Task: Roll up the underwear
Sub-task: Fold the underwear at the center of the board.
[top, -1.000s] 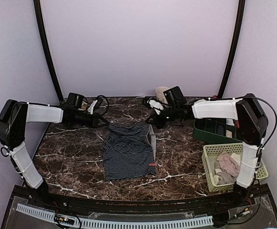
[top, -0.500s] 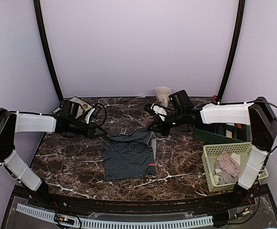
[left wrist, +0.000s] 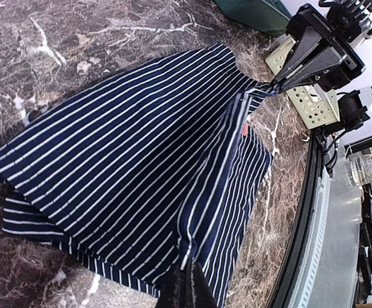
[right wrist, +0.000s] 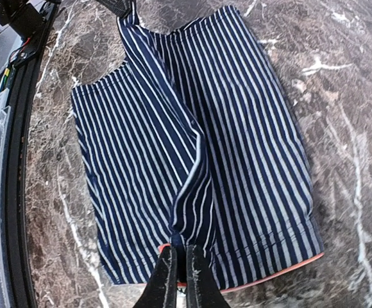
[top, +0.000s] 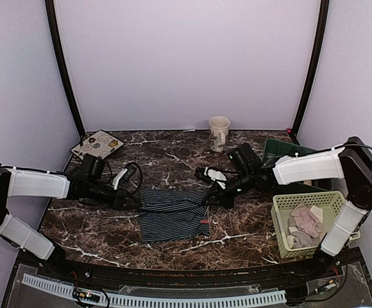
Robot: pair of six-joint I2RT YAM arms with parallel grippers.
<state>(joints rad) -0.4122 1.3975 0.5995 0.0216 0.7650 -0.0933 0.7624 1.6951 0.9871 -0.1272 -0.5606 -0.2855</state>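
Navy underwear (top: 173,218) pinched by left end effector (left wrist: 185,273), right end effector (right wrist: 179,256).

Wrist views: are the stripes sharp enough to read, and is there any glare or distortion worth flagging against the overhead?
Left wrist: stripes on the striped underwear are crisp, the upper right corner is blown out, and the table edge bows. Right wrist: evenly lit, stripes sharp throughout, no glare. Top external: soft flat light, faint shadows, finer detail mushy.
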